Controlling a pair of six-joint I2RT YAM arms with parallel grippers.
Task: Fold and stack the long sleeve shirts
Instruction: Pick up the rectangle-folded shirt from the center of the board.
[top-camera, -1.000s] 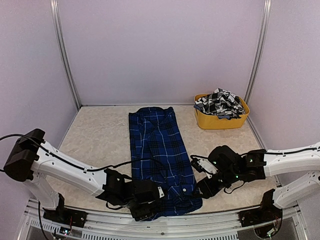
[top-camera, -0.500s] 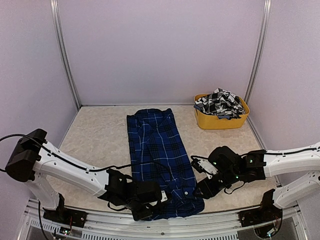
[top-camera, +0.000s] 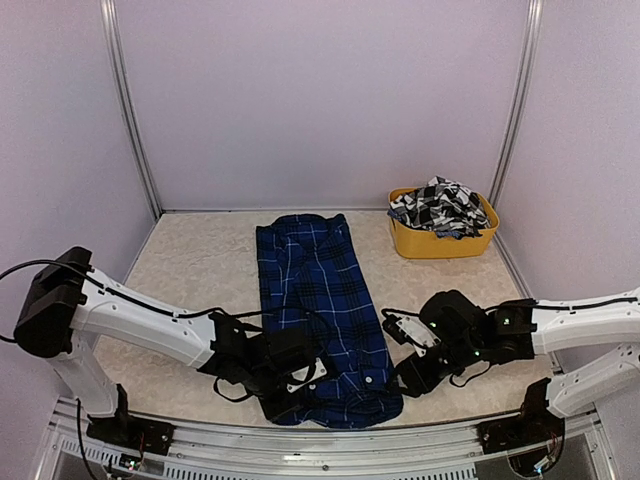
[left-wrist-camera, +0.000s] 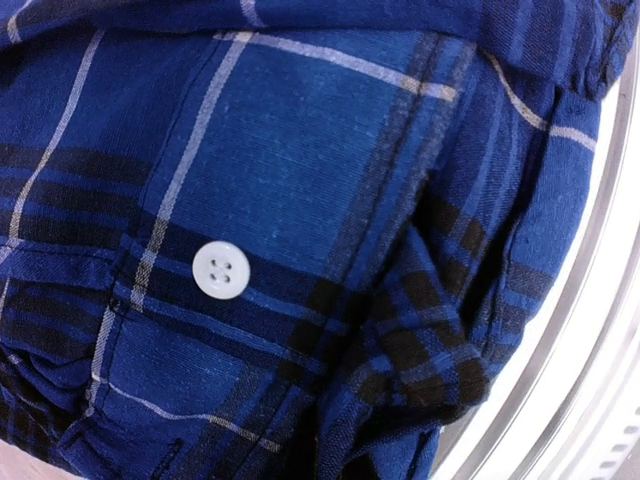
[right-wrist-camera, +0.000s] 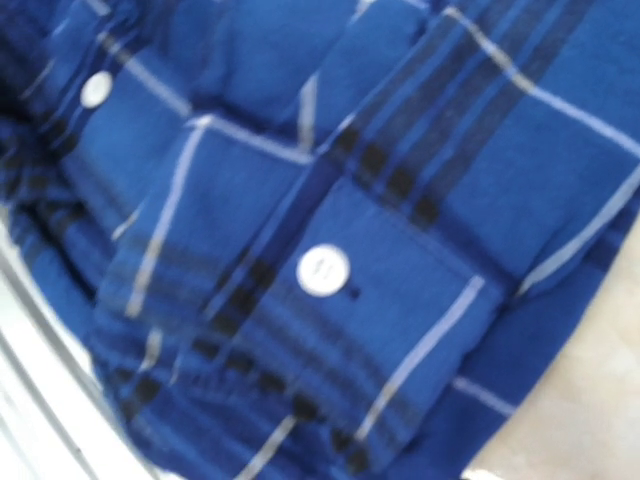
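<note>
A royal blue plaid long sleeve shirt (top-camera: 315, 290) lies as a long strip down the middle of the table, collar at the far end. My left gripper (top-camera: 300, 388) is at its near left corner, shut on bunched blue cloth (left-wrist-camera: 400, 400); its fingers are hidden in the folds. My right gripper (top-camera: 403, 378) hovers above the shirt's near right edge. The right wrist view shows mostly blue cloth (right-wrist-camera: 400, 150) with two white buttons (right-wrist-camera: 323, 270), and its jaws are out of view. A black-and-white checked shirt (top-camera: 440, 205) is heaped in the tub.
The yellow plastic tub (top-camera: 440, 245) stands at the far right of the beige tabletop (top-camera: 200, 270). A metal rail (top-camera: 300, 445) runs along the near edge, just beyond the shirt's hem. Lilac walls close in the back and both sides.
My left gripper has gone from open to shut on the shirt's near left corner. The near hem has bunched and shifted. The right arm has stayed put.
</note>
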